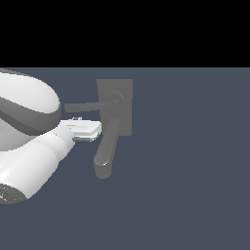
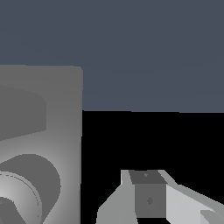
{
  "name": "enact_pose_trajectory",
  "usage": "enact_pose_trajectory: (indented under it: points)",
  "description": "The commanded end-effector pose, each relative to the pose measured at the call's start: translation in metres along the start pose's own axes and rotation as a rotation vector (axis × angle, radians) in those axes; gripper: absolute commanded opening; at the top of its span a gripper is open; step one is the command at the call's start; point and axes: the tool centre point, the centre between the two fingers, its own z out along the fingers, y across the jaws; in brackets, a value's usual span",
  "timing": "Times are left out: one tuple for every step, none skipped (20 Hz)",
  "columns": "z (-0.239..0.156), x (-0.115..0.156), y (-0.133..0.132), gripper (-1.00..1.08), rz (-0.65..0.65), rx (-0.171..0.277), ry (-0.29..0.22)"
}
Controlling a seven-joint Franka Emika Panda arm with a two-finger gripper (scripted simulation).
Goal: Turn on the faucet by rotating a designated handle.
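Observation:
The grey faucet has a flat back plate (image 1: pixel 123 93) that also fills one side of the wrist view (image 2: pixel 65 131). Its thick rounded spout (image 1: pixel 106 149) runs down toward the floor. The handle (image 1: pixel 85 106), a thin flat lever, reaches from the round hub (image 1: pixel 117 101) toward the exterior view's left. My gripper (image 1: pixel 95 129) sits just under the handle, close beside the spout's upper part. The wrist view shows only one finger (image 2: pixel 148 194), beside the plate, with nothing against it. The other finger is hidden, so the jaw gap cannot be read.
My white arm (image 1: pixel 29 141) fills the exterior view's left side. A flat dark blue-grey floor (image 1: pixel 185 185) spreads around the faucet.

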Motion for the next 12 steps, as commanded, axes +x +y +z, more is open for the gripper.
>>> enact_pose_trajectory:
  points:
    - [0.0, 0.0, 0.0, -1.0, 0.0, 0.0, 0.0]
    - [0.0, -0.004, 0.001, -1.0, 0.0, 0.0, 0.0]
    - [0.0, -0.009, 0.001, -1.0, 0.0, 0.0, 0.0]
    - [0.0, -0.013, 0.002, -1.0, 0.0, 0.0, 0.0]
    - [0.0, -0.018, 0.002, -1.0, 0.0, 0.0, 0.0]
    - [0.0, -0.022, 0.003, -1.0, 0.0, 0.0, 0.0]
    - [0.0, -0.026, 0.003, -1.0, 0.0, 0.0, 0.0]
    - [0.0, -0.031, 0.004, -1.0, 0.0, 0.0, 0.0]
    - [0.0, -0.035, 0.004, -1.0, 0.0, 0.0, 0.0]
    - [0.0, -0.04, 0.005, -1.0, 0.0, 0.0, 0.0]
    - [0.0, -0.044, 0.005, -1.0, 0.0, 0.0, 0.0]
    - [0.0, -0.049, 0.006, -1.0, 0.0, 0.0, 0.0]
